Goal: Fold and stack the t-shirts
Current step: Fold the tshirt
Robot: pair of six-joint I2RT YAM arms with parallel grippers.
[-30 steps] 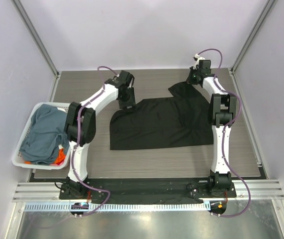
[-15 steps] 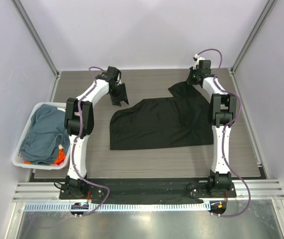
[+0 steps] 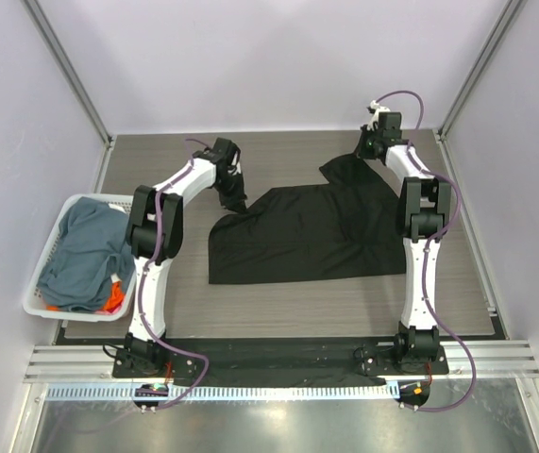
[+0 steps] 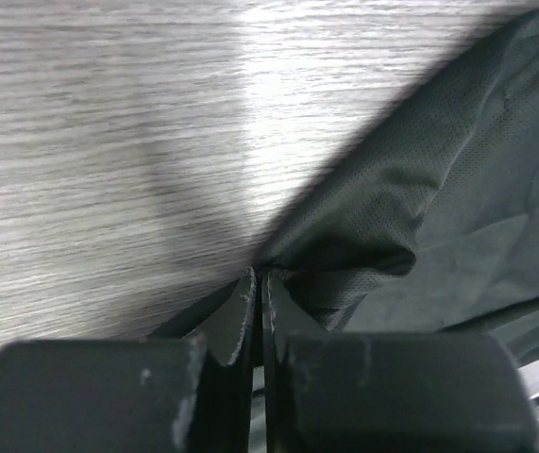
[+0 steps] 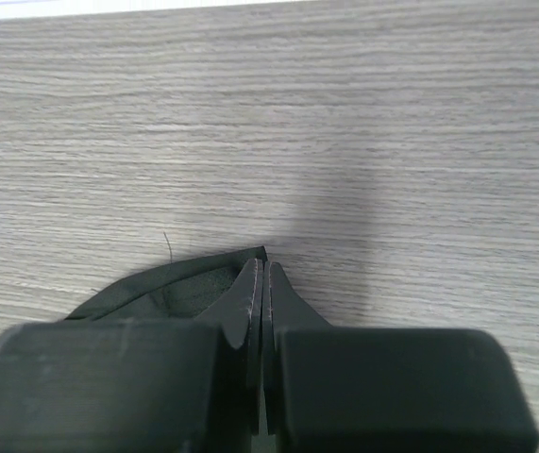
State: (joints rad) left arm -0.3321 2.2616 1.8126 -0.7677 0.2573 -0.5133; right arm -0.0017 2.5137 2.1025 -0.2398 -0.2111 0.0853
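The black t-shirt (image 3: 307,236) lies spread flat across the middle of the table. My left gripper (image 3: 236,200) is at its far left corner. In the left wrist view that gripper (image 4: 260,276) is shut, with a bunched fold of the black t-shirt (image 4: 420,198) pinched at its tips. My right gripper (image 3: 369,154) is at the shirt's far right corner. In its wrist view the right gripper (image 5: 264,266) is shut on the hem of the black t-shirt (image 5: 156,288). A slate blue-grey t-shirt (image 3: 85,250) and an orange one (image 3: 113,302) lie in the basket.
A white lattice-sided basket (image 3: 61,212) sits at the table's left edge beside the left arm. Light walls with metal corner posts close the table on the left, right and far sides. A black strip and a metal rail run along the near edge by the arm bases.
My left gripper moved a little to the left while open, then came back to the shirt's far left corner and shut on the cloth. The right arm has not moved.
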